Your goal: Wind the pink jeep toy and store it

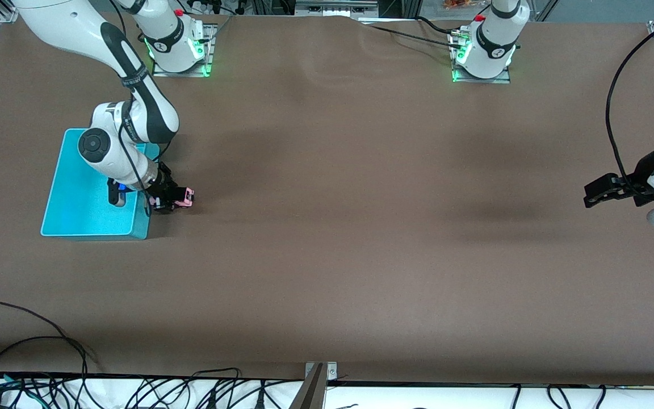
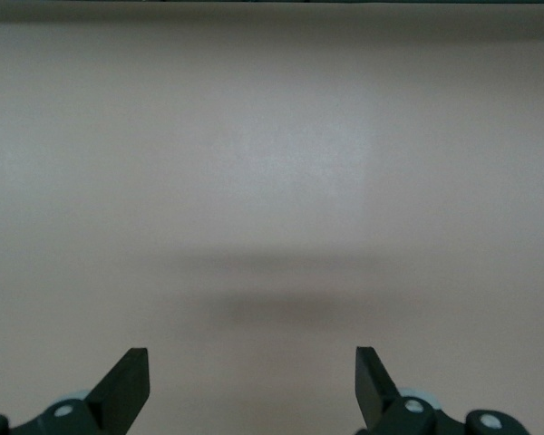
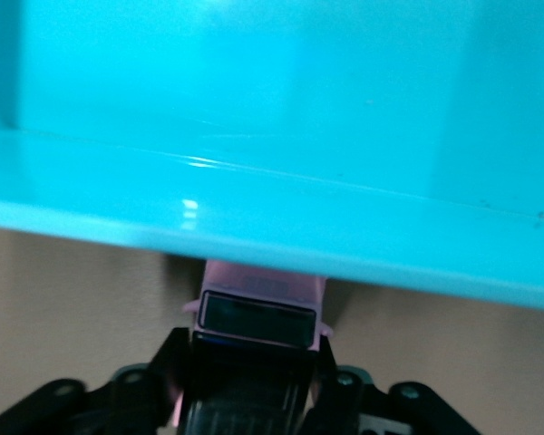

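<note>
The pink jeep toy point(image 1: 182, 197) has a black roof and sits between the fingers of my right gripper point(image 1: 169, 200), just beside the turquoise bin point(image 1: 71, 204) on its side toward the left arm's end. In the right wrist view the jeep point(image 3: 258, 313) is between the black fingers, and the bin's rim point(image 3: 272, 236) is close in front of it. My left gripper point(image 1: 595, 193) is open and empty at the left arm's end of the table; its fingers point(image 2: 127, 385) stand wide apart over bare table.
The brown table mat point(image 1: 361, 227) spreads between the two arms. Loose cables point(image 1: 49, 363) lie along the table edge nearest the front camera. The arm bases point(image 1: 179, 45) stand at the edge farthest from it.
</note>
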Motion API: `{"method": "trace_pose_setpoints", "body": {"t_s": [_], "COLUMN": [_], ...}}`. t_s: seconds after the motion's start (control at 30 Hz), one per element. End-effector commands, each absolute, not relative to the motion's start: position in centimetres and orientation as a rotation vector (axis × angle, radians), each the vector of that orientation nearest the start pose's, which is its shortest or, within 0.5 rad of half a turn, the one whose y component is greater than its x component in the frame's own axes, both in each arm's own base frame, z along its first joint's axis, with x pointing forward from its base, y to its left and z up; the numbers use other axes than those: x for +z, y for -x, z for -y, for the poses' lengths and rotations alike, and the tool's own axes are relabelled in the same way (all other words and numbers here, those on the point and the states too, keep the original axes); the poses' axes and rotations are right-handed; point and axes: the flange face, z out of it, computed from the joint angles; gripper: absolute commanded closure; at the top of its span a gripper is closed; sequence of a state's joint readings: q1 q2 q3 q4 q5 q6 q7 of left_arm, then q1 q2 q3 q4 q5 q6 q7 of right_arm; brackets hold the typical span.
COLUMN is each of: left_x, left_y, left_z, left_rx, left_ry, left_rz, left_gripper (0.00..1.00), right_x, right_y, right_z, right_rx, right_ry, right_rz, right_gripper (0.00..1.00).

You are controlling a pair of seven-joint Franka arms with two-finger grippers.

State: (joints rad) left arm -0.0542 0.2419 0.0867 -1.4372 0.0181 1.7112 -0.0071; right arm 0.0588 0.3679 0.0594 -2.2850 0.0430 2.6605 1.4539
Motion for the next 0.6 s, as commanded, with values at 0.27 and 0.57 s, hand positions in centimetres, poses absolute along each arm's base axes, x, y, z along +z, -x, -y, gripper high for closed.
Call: {"method": "trace_pose_setpoints", "body": {"t_s": [0.27,0.57], "left_x": [56.1,56.1], "left_y": [-63.3,-63.3], "left_z": [-1.8,-1.9], "left_rx": [-0.052,-0.052], "left_ry": [3.099,3.099], "left_rz": [0.025,0.027], "left_gripper": [0.00,0.00], "right_x": [25.7,30.0], "right_y": [-55.5,-55.7], "right_z": [-6.5,-7.5], "right_rx": [-0.139,-0.220], "right_ry": [2.382,2.485], "right_rz": [-1.847,-1.627], "right_gripper": [1.00,1.00]}}
